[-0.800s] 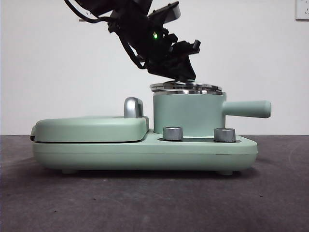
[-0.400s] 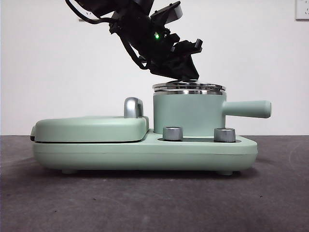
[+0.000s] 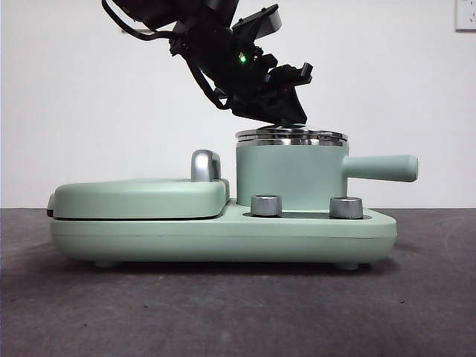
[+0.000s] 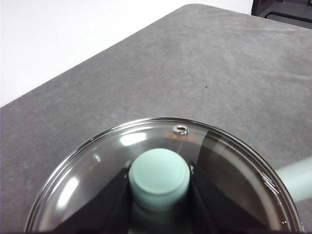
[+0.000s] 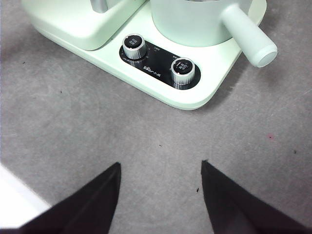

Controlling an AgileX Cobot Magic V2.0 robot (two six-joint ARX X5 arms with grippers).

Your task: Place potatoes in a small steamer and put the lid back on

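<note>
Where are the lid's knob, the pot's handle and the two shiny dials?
lid knob (image 4: 159, 174), left wrist view, its mint-green top.
steamer handle (image 3: 381, 168), front view, middle of the straight bar.
dials (image 5: 183, 69), right wrist view, top of one dial.

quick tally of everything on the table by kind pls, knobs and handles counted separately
Cooker base: 1
Small steamer: 1
Lid, gripped at its knob by the left gripper: 1
Griddle cover: 1
Chrome handle: 1
Control dials: 2
Total: 7
</note>
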